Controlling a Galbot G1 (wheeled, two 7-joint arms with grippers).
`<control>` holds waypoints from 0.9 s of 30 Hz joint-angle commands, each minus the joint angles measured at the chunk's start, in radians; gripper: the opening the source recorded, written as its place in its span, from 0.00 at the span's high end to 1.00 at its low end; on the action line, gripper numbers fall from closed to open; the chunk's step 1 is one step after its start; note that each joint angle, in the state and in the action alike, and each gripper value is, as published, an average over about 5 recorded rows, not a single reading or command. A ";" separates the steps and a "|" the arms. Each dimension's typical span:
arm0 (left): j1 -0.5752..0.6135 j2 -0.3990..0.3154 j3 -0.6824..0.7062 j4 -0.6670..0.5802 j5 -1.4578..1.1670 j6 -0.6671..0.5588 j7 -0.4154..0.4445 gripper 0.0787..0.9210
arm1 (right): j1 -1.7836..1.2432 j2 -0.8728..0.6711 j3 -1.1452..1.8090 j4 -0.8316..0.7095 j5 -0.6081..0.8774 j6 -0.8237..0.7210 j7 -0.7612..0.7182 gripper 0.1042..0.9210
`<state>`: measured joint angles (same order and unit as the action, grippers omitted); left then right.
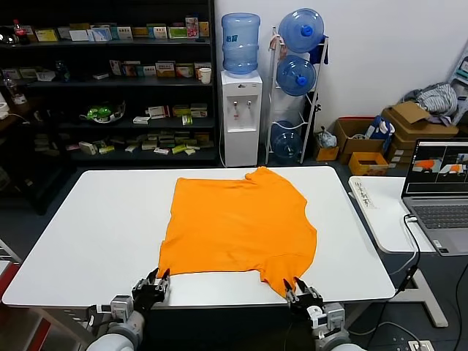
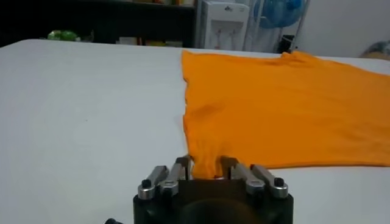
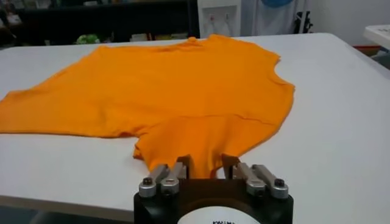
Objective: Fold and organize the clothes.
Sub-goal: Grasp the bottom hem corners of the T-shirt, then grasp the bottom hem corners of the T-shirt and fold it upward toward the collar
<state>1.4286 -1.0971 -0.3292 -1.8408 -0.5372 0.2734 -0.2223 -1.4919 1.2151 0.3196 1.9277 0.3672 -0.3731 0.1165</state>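
Observation:
The orange T-shirt lies spread flat on the white table, with no lettering showing. My left gripper is at the table's near edge, closing on the shirt's near left corner, which is bunched between its fingers in the left wrist view. My right gripper is at the near edge too, closing on the shirt's near right corner, a sleeve-like flap, seen in the right wrist view. The shirt also shows in both wrist views.
A side table with an open laptop stands to the right. Behind the table are dark shelves, a water dispenser, a bottle rack, and cardboard boxes with a grey cloth heap.

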 commanded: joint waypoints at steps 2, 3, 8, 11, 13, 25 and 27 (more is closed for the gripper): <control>0.029 0.000 0.003 -0.033 -0.002 -0.004 -0.003 0.68 | -0.017 -0.003 -0.003 0.017 -0.009 0.021 0.006 0.79; 0.038 0.001 0.001 -0.045 -0.002 -0.005 -0.005 0.72 | -0.025 -0.005 -0.002 0.026 -0.009 0.025 0.009 0.84; 0.097 0.010 -0.016 -0.113 -0.013 -0.014 -0.024 0.89 | -0.091 -0.032 0.007 0.096 0.000 0.044 0.038 0.96; 0.140 0.022 -0.030 -0.175 -0.041 -0.014 -0.045 0.96 | -0.163 -0.060 0.022 0.163 0.010 0.053 0.062 0.97; 0.173 0.034 -0.039 -0.223 -0.064 -0.012 -0.061 0.98 | -0.225 -0.081 0.034 0.215 0.013 0.061 0.076 0.97; 0.152 0.094 -0.059 -0.308 -0.135 -0.008 -0.098 0.98 | -0.225 -0.120 0.050 0.338 0.056 0.092 0.185 0.97; 0.070 0.095 -0.045 -0.251 -0.140 -0.010 -0.084 0.98 | -0.110 -0.119 0.032 0.268 0.086 0.084 0.208 0.97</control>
<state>1.6090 -1.0283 -0.3815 -2.0953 -0.6335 0.2681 -0.3022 -1.7177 1.1165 0.3590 2.1970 0.4077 -0.2977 0.2536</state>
